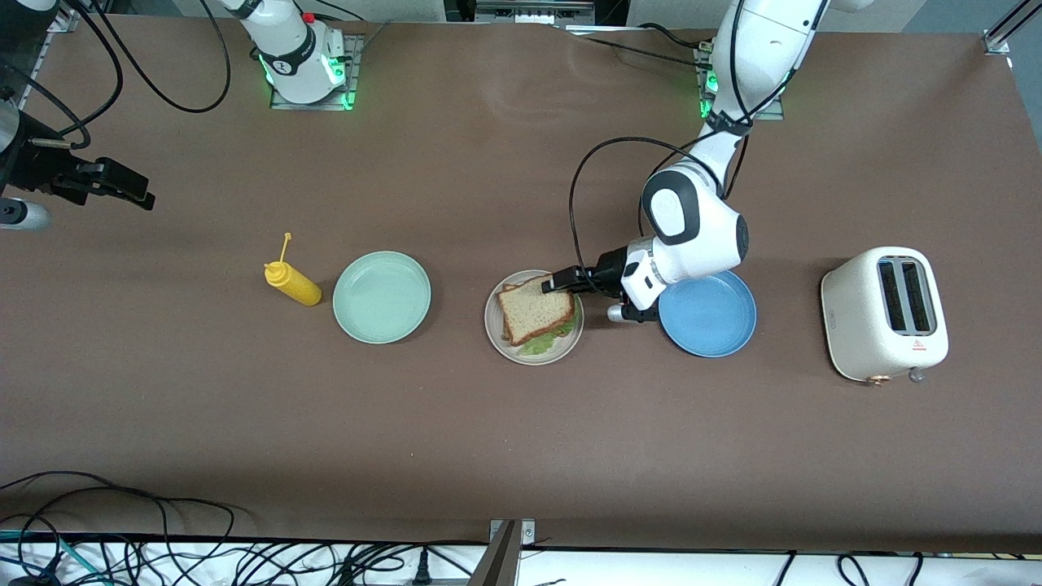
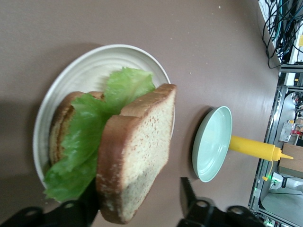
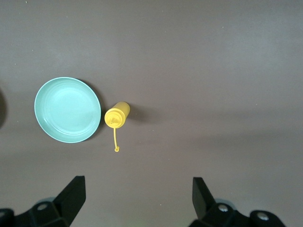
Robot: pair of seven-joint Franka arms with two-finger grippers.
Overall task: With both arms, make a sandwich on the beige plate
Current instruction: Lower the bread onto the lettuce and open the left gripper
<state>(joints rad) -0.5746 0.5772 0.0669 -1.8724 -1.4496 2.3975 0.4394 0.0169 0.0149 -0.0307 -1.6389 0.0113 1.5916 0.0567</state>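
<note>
**Top slice is on, fingers just let go**

Since the left gripper [image 1: 563, 283] has its fingers spread apart around the top slice's edge, the sandwich [image 1: 535, 313] looks basically built: bread, lettuce [image 2: 83, 142], bread, all on the beige plate [image 1: 498, 332] mid-table, between the mint-green plate [image 1: 381, 296] and the blue plate [image 1: 707, 313].

In the left wrist view one finger [image 2: 87, 201] sits right against the top slice [image 2: 137, 156] and the other stands clear, so nothing's being squeezed.

My worry: that slice sits skewed, though still inside the plate rim. If the arm pulls back low or sideways, the finger could drag it off the lettuce.

The right gripper [image 3: 137, 196] waits up high at the right arm's edge of the table, jaws wide, holding nothing, over bare table near the mustard bottle [image 3: 117, 115].
</note>
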